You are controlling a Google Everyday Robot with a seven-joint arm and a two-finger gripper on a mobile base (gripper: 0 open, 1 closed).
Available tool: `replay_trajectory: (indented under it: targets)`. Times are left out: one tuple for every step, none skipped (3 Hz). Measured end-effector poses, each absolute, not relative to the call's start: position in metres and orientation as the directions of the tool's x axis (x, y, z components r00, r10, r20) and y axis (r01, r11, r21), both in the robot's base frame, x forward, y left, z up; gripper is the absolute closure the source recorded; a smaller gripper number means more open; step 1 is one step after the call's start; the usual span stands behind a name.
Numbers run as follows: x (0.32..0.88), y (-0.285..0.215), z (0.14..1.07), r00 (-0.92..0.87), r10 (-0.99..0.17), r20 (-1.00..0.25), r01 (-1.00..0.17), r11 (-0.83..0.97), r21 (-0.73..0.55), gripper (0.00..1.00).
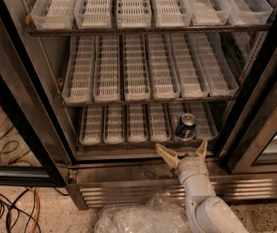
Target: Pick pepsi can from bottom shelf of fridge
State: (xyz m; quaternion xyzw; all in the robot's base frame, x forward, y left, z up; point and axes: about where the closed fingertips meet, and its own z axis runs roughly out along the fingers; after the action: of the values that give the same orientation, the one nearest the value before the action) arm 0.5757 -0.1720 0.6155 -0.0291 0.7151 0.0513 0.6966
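The fridge (128, 181) fills the view: a display cooler with a stainless steel base and a slatted grille below. Its black-framed glass door (16, 120) is swung open at the left. Inside are three wire racks, each lined with white slotted lane trays (137, 72).

The bottom shelf (128, 124) is the lowest rack and carries six short trays side by side. My arm (203, 203), white and jointed, rises from the lower right edge in front of the grille. Crumpled clear plastic wrap (138, 217) lies on the floor beside it. Black and orange cables (4, 208) trail across the speckled floor at the lower left.

My claw (181, 146) sits over the steel sill, just outside the front lip of the bottom shelf. Its two tan fingers (166, 154) are spread wide with nothing between them.

The pepsi can (185, 126) stands upright at the front of the fifth lane from the left. It is just above and behind my claw, apart from it. It is blue with a silver top; its lettering cannot be read.
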Motion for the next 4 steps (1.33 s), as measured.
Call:
replay_trajectory:
  targets:
    - [0.5757,-0.1720,0.6155,-0.028,0.030,-0.999,-0.113,0.993,0.033,0.21]
    - [0.5757,-0.1720,0.6155,-0.028,0.030,-0.999,-0.113,0.993,0.033,0.43]
    - [0.5757,-0.1720,0.6155,-0.028,0.030,-0.999,-0.113,0.993,0.033,0.47]
    - [0.5759,-0.1719,0.6154,-0.028,0.029,-0.999,-0.112,0.993,0.032,0.46]
